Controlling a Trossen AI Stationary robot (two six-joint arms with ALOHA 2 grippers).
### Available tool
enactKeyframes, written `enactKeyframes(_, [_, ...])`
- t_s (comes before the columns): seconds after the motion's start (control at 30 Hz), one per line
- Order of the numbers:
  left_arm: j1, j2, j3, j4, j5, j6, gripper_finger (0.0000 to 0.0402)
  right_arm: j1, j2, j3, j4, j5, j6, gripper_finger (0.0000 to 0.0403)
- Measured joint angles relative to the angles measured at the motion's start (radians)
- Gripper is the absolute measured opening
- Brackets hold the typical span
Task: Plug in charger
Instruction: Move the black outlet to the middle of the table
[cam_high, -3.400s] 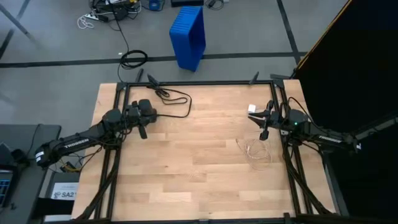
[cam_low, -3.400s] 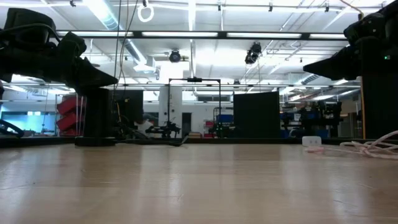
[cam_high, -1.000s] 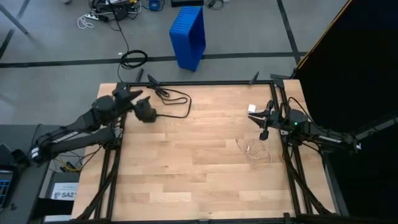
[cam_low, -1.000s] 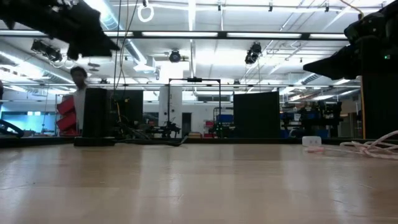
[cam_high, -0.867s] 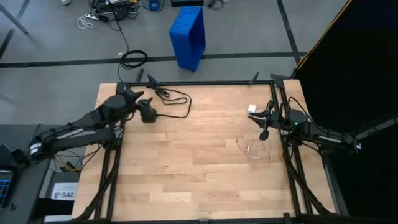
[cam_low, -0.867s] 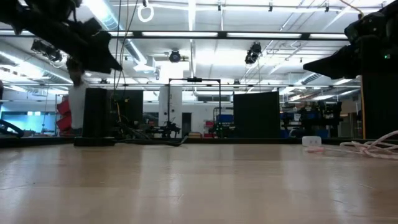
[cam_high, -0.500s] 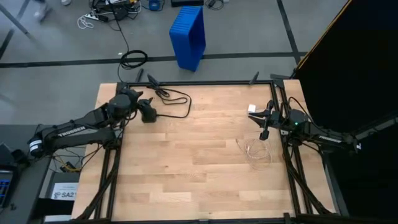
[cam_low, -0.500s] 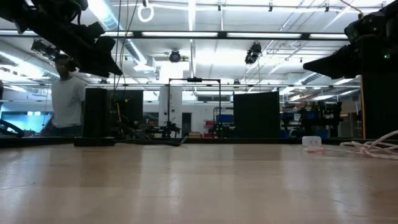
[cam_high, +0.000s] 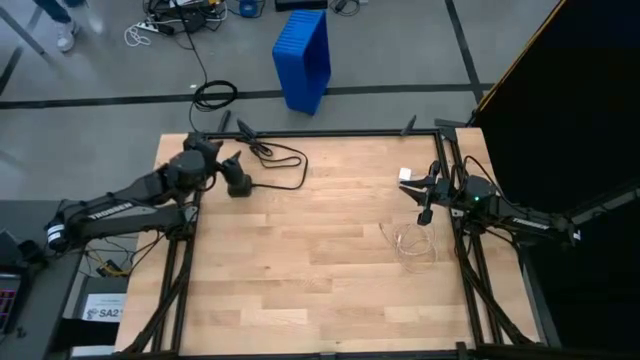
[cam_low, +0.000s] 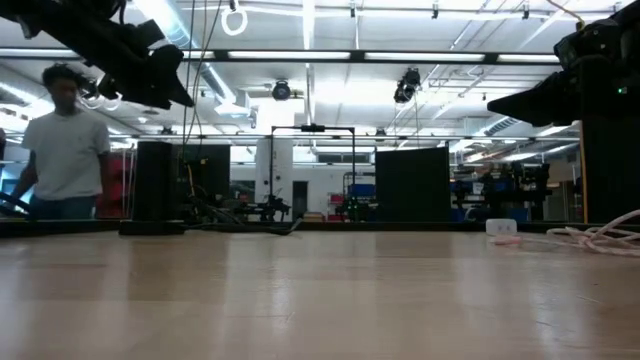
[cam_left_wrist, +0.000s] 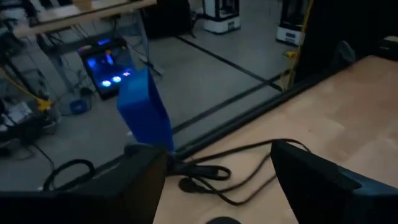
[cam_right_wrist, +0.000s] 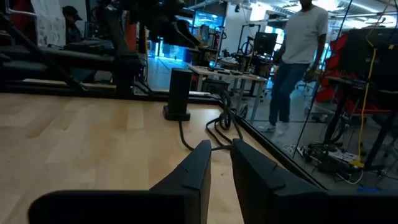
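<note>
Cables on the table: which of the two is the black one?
The black cable loops at the far left corner, running to the black power block beside the left hand. The other cable is pale and coiled near the right hand.

The left arm (cam_high: 110, 210) carries the brand name TROSSEN in light capitals along its forearm link, legible in the high view. A white label (cam_high: 100, 305) lying on the floor below the table's left edge shows black print that begins "SA2"; the remainder is too small to read. No other text, number or sign can be read in any view.
</note>
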Motion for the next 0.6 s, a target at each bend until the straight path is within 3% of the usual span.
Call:
enactKeyframes(0.27, [-0.036, 0.008, 0.040, -0.103, 0.000, -0.166, 0.0327, 0.000, 0.000, 0.000, 0.000, 0.000, 0.000, 0.0029])
enactKeyframes(0.47, [-0.078, 0.065, 0.040, -0.182, -0.003, -0.269, 0.0325, 0.000, 0.000, 0.000, 0.000, 0.000, 0.000, 0.0027])
enactKeyframes(0.6, [-0.132, 0.099, 0.040, -0.194, -0.057, -0.287, 0.0320, 0.000, 0.000, 0.000, 0.000, 0.000, 0.000, 0.0033])
